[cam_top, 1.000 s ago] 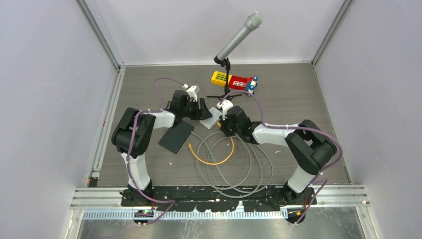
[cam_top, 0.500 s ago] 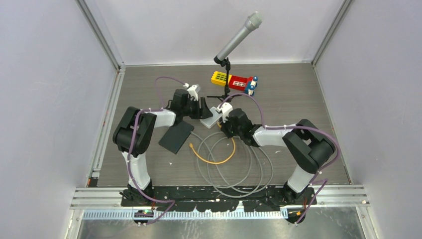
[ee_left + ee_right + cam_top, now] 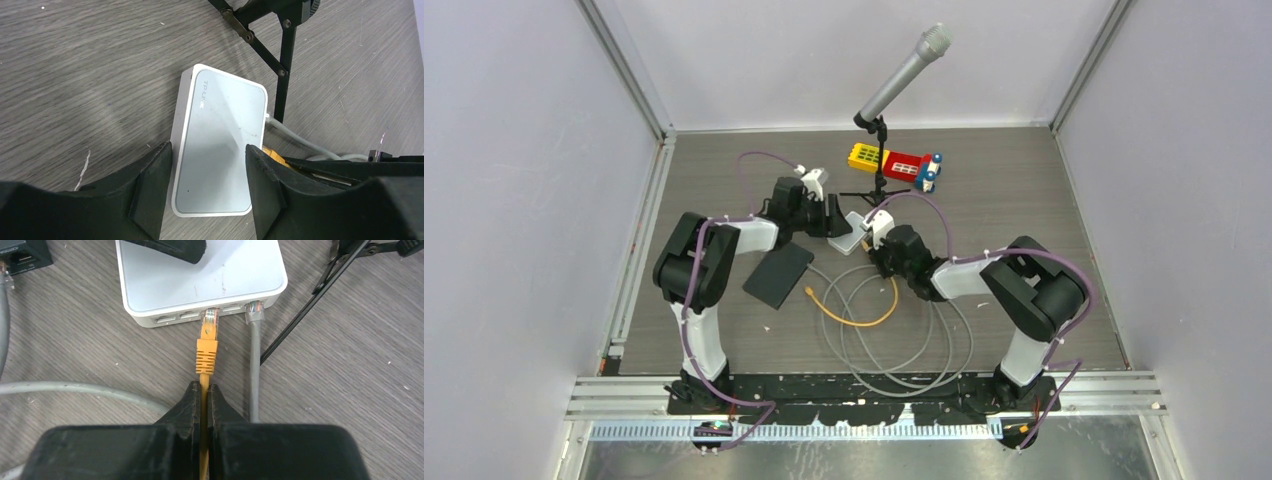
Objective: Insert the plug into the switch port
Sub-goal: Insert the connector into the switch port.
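The white switch (image 3: pixel 852 238) lies flat on the table; it also shows in the left wrist view (image 3: pixel 220 125) and the right wrist view (image 3: pixel 200 275). My left gripper (image 3: pixel 209 150) straddles it, a finger against each long side. My right gripper (image 3: pixel 205 387) is shut on the orange cable just behind the orange plug (image 3: pixel 207 347). The plug's clear tip sits at the mouth of a port in the switch's front face. A grey plug (image 3: pixel 254 310) sits two ports to the right. In the top view the two grippers (image 3: pixel 836 225) (image 3: pixel 881 250) meet at the switch.
A microphone stand (image 3: pixel 879 150) stands just behind the switch, its black legs (image 3: pixel 280 70) close to it. A yellow and red toy (image 3: pixel 894 162) lies behind. A black flat device (image 3: pixel 778 274) lies to the left. Grey cable loops (image 3: pixel 904 350) and the orange cable (image 3: pixel 864 322) lie in front.
My right gripper has moved slightly down, bringing the orange plug to the port. My left gripper and the switch have shifted slightly.
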